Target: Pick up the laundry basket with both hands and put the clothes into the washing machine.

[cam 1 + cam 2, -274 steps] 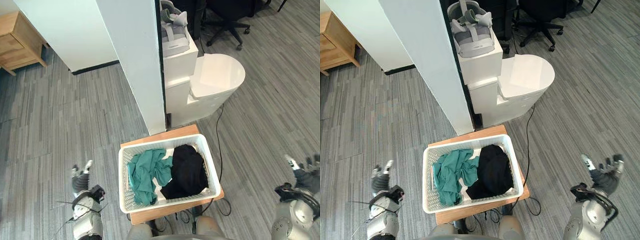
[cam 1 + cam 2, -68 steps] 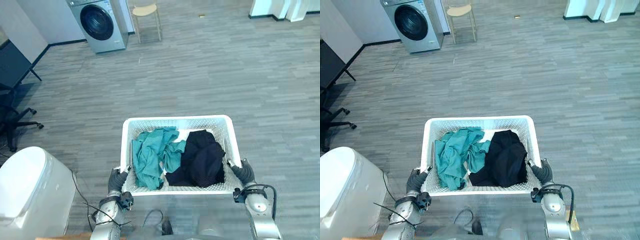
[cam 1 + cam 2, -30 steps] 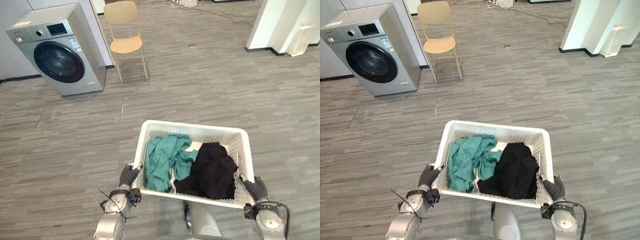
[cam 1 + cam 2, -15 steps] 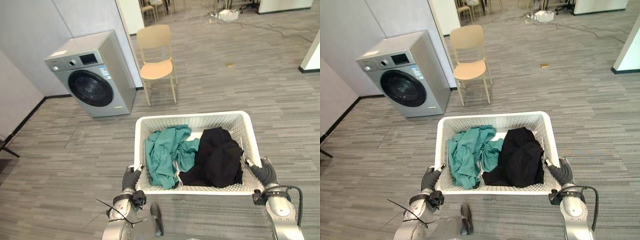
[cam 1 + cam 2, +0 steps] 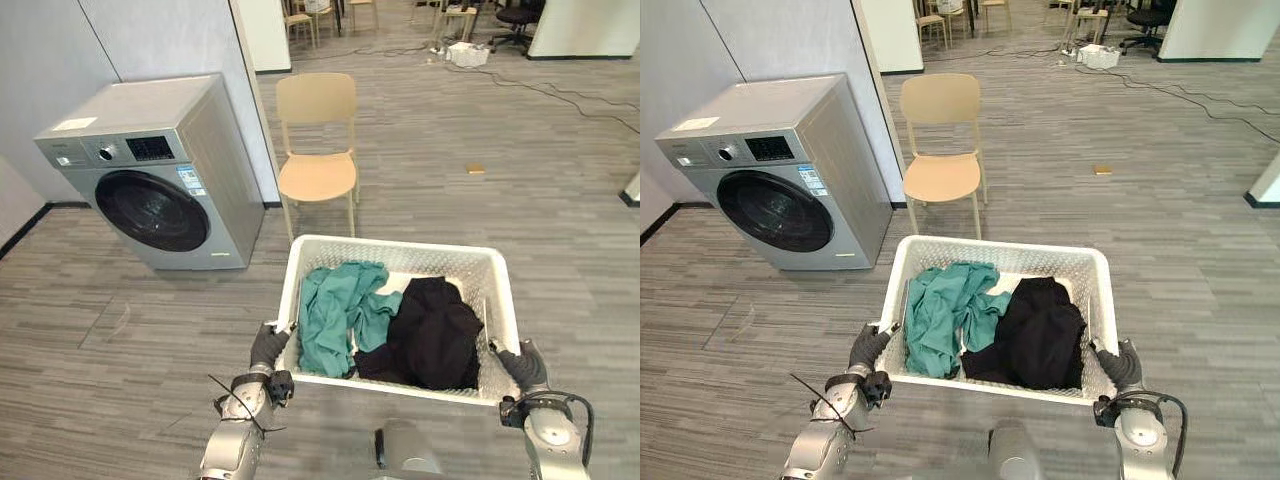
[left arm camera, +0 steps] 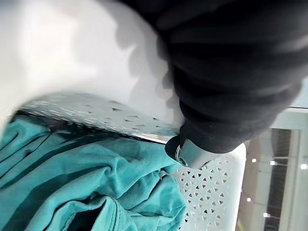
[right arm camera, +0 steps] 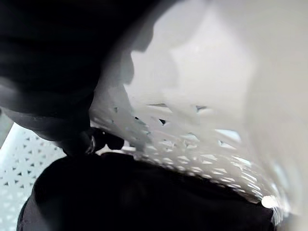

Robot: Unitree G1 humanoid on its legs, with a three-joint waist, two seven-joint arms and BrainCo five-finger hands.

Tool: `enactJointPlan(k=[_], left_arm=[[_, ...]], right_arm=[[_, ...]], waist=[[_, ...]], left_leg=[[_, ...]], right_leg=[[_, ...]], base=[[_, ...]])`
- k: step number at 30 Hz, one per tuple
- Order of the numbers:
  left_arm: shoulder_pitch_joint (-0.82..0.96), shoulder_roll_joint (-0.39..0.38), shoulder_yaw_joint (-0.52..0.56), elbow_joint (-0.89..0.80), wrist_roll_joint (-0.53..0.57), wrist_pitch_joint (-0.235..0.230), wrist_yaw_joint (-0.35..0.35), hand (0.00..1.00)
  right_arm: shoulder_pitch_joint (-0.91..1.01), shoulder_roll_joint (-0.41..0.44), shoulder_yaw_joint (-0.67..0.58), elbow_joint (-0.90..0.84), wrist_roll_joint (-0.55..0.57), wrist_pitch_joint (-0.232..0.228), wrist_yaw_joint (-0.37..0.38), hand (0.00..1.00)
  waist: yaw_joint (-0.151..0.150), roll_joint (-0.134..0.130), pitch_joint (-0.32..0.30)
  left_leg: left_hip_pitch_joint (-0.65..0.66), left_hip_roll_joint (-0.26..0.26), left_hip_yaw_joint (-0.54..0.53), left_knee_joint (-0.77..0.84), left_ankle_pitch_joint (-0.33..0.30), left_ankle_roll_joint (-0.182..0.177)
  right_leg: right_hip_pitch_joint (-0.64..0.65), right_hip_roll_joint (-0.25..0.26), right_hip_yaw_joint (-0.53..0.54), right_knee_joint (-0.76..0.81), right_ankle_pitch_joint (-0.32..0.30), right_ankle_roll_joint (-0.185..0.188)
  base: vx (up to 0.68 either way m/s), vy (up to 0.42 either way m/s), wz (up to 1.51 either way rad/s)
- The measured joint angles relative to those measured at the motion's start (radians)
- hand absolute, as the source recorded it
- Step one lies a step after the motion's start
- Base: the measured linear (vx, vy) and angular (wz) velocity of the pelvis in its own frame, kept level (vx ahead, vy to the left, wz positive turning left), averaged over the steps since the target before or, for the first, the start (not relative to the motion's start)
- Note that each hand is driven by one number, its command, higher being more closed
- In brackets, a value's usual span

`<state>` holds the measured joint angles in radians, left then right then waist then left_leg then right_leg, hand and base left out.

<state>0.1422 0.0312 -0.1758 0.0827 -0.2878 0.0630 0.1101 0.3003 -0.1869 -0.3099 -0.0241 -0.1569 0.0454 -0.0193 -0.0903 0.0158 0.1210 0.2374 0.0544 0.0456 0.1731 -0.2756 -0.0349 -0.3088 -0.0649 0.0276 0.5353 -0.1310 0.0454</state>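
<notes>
Carry step, by appearance: left hand [image 5: 268,347] and right hand [image 5: 521,364] grip the basket [image 5: 400,252] sides. Next should be approaching the washing machine [image 5: 150,190].

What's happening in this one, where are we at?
The robot holds a white laundry basket off the floor in front of it, its left hand gripping one end's rim and its right hand the other. A teal garment and a black garment lie inside. The washing machine stands ahead to the left, door closed, beside a beige chair. No clothes are loaded yet.
</notes>
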Motion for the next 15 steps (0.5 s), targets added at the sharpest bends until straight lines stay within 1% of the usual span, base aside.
enactJointPlan(k=[1, 2, 3, 4, 5, 6, 7, 8, 9, 10, 11, 12, 13, 14, 15], left_arm=[[-0.003, -0.013, -0.002, -0.005, 0.008, 0.000, -0.001, 1.00], [-0.002, -0.015, -0.005, -0.007, 0.009, -0.001, -0.001, 1.00], [-0.001, -0.025, -0.011, -0.008, 0.013, 0.000, -0.002, 1.00], [0.008, -0.033, -0.011, -0.028, 0.017, 0.000, -0.008, 1.00], [0.019, -0.036, -0.009, -0.043, 0.016, -0.001, -0.009, 1.00], [0.032, -0.045, -0.009, -0.057, 0.015, -0.006, -0.012, 1.00], [0.062, -0.053, -0.007, -0.077, 0.010, -0.011, -0.018, 1.00], [0.072, -0.052, -0.006, -0.078, 0.006, -0.019, -0.018, 1.00], [0.080, -0.048, -0.003, -0.078, 0.004, -0.025, -0.018, 1.00], [0.080, -0.047, 0.009, -0.078, 0.004, -0.026, -0.019, 1.00], [0.080, -0.047, 0.015, -0.078, 0.002, -0.028, -0.017, 1.00], [0.080, -0.048, 0.021, -0.078, -0.008, -0.030, -0.017, 1.00], [0.080, -0.051, 0.021, -0.078, -0.013, -0.030, -0.016, 1.00], [0.082, -0.057, 0.028, -0.078, -0.015, -0.030, -0.015, 1.00], [0.082, -0.062, 0.030, -0.079, -0.017, -0.031, -0.013, 1.00]], right_arm=[[0.007, 0.002, -0.004, -0.022, 0.000, 0.002, 0.000, 1.00], [0.020, 0.000, -0.006, -0.041, 0.000, 0.002, 0.000, 1.00], [0.052, 0.000, -0.016, -0.074, 0.001, 0.005, 0.002, 1.00], [0.083, -0.003, -0.021, -0.118, 0.011, 0.006, -0.001, 1.00], [0.089, -0.007, -0.021, -0.137, 0.015, 0.006, -0.001, 1.00], [0.102, -0.017, -0.022, -0.163, 0.030, 0.006, -0.002, 1.00], [0.104, -0.019, -0.020, -0.171, 0.031, 0.006, 0.000, 1.00], [0.104, -0.019, -0.016, -0.171, 0.031, 0.006, 0.001, 1.00], [0.104, -0.019, -0.006, -0.173, 0.030, 0.006, 0.000, 1.00], [0.102, -0.019, 0.004, -0.174, 0.030, 0.006, -0.003, 1.00], [0.097, -0.021, 0.015, -0.175, 0.030, 0.006, -0.010, 1.00], [0.087, -0.037, 0.026, -0.175, 0.030, 0.006, -0.020, 1.00], [0.086, -0.039, 0.031, -0.175, 0.030, 0.007, -0.025, 1.00], [0.074, -0.059, 0.041, -0.175, 0.030, 0.007, -0.027, 1.00], [0.062, -0.071, 0.045, -0.173, 0.030, 0.007, -0.028, 1.00]], waist=[[0.011, -0.001, 0.001], [0.004, 0.000, 0.001], [-0.005, 0.013, -0.002], [-0.007, 0.032, -0.002], [-0.007, 0.040, 0.000], [-0.004, 0.056, 0.000], [0.017, 0.067, 0.004], [0.027, 0.068, 0.005], [0.042, 0.064, 0.005], [0.067, 0.056, 0.008], [0.082, 0.050, 0.009], [0.097, 0.040, 0.015], [0.105, 0.039, 0.016], [0.107, 0.037, 0.016], [0.106, 0.035, 0.015]], left_leg=[[0.000, 0.011, -0.010, 0.066, 0.001, 0.000], [-0.005, 0.008, -0.022, 0.127, 0.000, -0.001], [-0.050, 0.024, -0.036, 0.290, 0.007, -0.009], [-0.130, 0.038, -0.049, 0.523, 0.082, -0.051], [-0.181, 0.045, -0.056, 0.645, 0.152, -0.074], [-0.264, 0.054, -0.063, 0.843, 0.263, -0.125], [-0.374, 0.062, -0.049, 1.131, 0.290, -0.134], [-0.415, 0.076, -0.027, 1.215, 0.282, -0.132], [-0.475, 0.100, 0.013, 1.287, 0.274, -0.119], [-0.544, 0.140, 0.075, 1.276, 0.248, -0.078], [-0.589, 0.167, 0.116, 1.202, 0.226, -0.045], [-0.623, 0.186, 0.156, 1.037, 0.207, -0.016], [-0.632, 0.188, 0.165, 0.936, 0.203, -0.009], [-0.622, 0.172, 0.164, 0.669, 0.203, -0.008], [-0.590, 0.144, 0.141, 0.426, 0.210, -0.017]], right_leg=[[0.004, 0.002, -0.003, 0.072, -0.079, -0.013], [0.023, -0.007, -0.020, 0.097, -0.116, -0.031], [0.075, -0.013, -0.059, 0.101, -0.155, -0.047], [0.131, -0.014, -0.086, 0.100, -0.185, -0.073], [0.156, -0.013, -0.096, 0.098, -0.199, -0.086], [0.201, -0.008, -0.113, 0.085, -0.218, -0.099], [0.284, 0.010, -0.112, 0.035, -0.235, -0.115], [0.323, 0.018, -0.111, 0.003, -0.235, -0.114], [0.369, 0.025, -0.104, -0.037, -0.234, -0.112], [0.415, 0.026, -0.089, -0.084, -0.232, -0.108], [0.437, 0.021, -0.077, -0.106, -0.232, -0.103], [0.464, 0.006, -0.060, -0.122, -0.242, -0.084], [0.470, -0.002, -0.052, -0.122, -0.246, -0.077], [0.486, -0.022, -0.041, -0.126, -0.260, -0.055], [0.495, -0.041, -0.033, -0.129, -0.275, -0.037]], base=[[0.58, -0.294, 0.27], [0.47, -0.236, 0.50], [0.57, -0.259, 0.64], [0.49, -0.175, 0.55], [0.48, -0.158, 0.34], [0.44, -0.102, 0.07], [0.43, -0.081, -0.04], [0.43, -0.064, -0.21], [0.42, -0.043, -0.33], [0.41, -0.038, -0.41], [0.49, -0.023, -0.53], [0.32, 0.010, -0.46], [0.43, 0.058, -0.47], [0.44, 0.114, -0.43], [0.56, 0.197, -0.61]])
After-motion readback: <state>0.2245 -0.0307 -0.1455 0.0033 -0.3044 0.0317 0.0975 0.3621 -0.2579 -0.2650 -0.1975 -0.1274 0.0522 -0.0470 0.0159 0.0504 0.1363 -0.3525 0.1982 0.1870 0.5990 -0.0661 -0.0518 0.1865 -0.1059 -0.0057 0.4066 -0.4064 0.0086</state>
